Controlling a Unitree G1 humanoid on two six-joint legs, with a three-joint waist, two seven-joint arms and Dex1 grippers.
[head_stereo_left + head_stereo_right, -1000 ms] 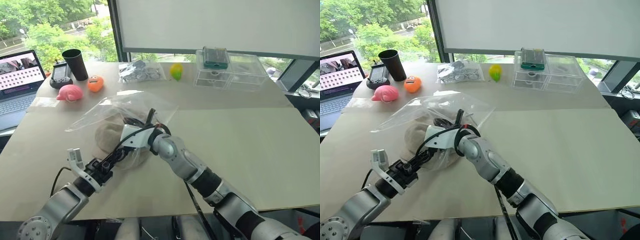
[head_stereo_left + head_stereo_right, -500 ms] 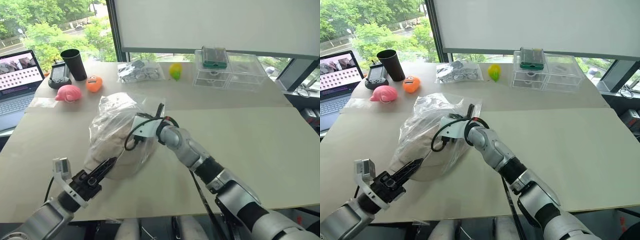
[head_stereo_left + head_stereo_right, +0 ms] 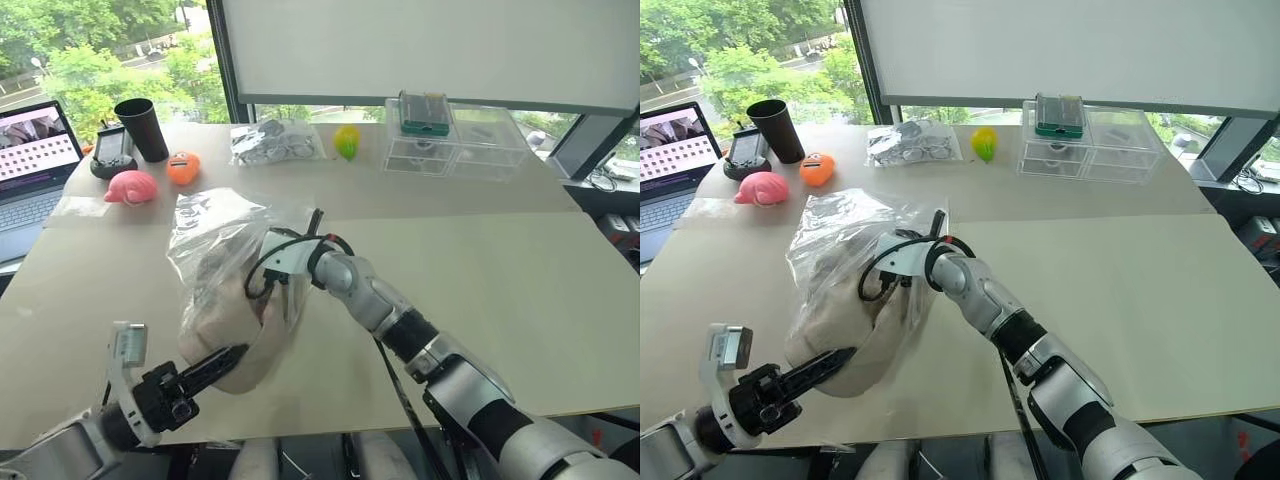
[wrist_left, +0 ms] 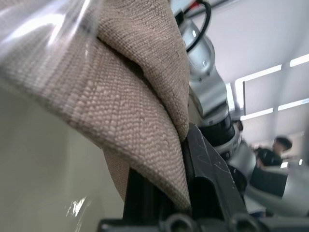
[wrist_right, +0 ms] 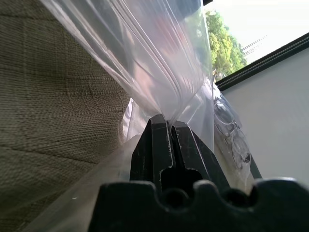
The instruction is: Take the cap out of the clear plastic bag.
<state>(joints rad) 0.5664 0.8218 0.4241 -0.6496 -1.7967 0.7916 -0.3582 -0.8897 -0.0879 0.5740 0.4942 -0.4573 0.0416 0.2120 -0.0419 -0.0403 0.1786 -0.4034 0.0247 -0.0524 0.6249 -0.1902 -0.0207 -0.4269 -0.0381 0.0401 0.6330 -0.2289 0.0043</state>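
The cap (image 3: 232, 330), soft and limp, hung half out of the clear plastic bag (image 3: 215, 240) near the table's (image 3: 500, 290) left front. The left gripper (image 3: 228, 362) pinched its fabric edge; the right gripper (image 5: 170, 126) clamped the slippery film.

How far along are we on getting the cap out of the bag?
Done: both grips are set. The left gripper is shut on the cap at its lower edge; the right gripper pinches the clear plastic bag. In hand: the cap's lower part already sticks out of the bag. Left: its upper part sits under plastic, so the two need pulling apart fully.
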